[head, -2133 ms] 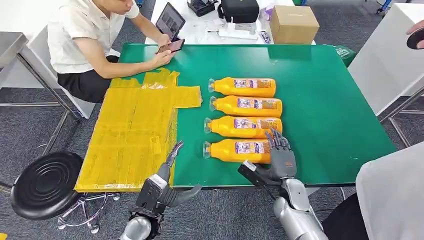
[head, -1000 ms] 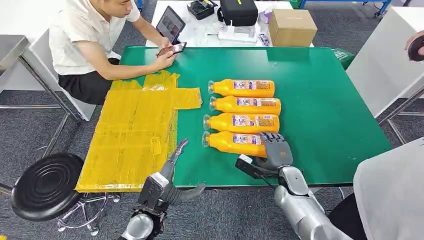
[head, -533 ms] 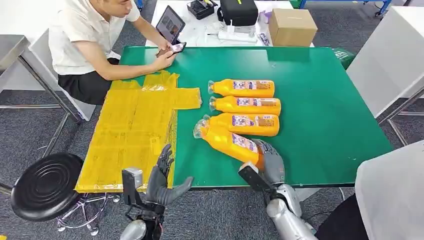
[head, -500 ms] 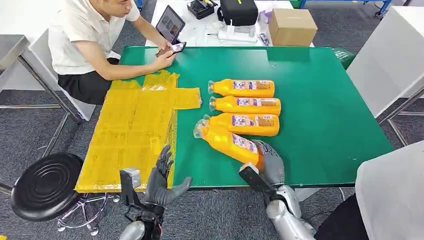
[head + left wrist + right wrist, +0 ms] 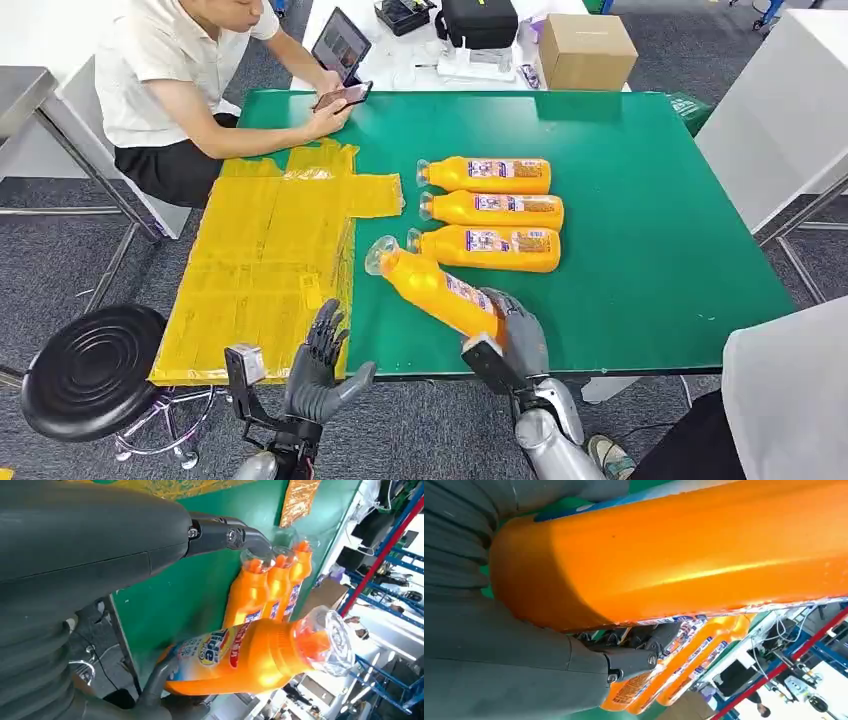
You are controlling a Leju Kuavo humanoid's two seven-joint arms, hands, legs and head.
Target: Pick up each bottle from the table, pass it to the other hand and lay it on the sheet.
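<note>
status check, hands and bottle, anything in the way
Right hand grips orange bottle by its base. Left hand open, empty. Three bottles on table. Yellow sheet bare.

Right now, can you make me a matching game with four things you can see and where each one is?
Things:
1. lifted bottle
2. yellow sheet
3. cardboard box
4. left hand

Places:
A. on the white table beyond the green one
B. held by the right hand
C. open, at the green table's near edge
D. spread over the green table's left side

Pairs: 1-B, 2-D, 3-A, 4-C
</note>
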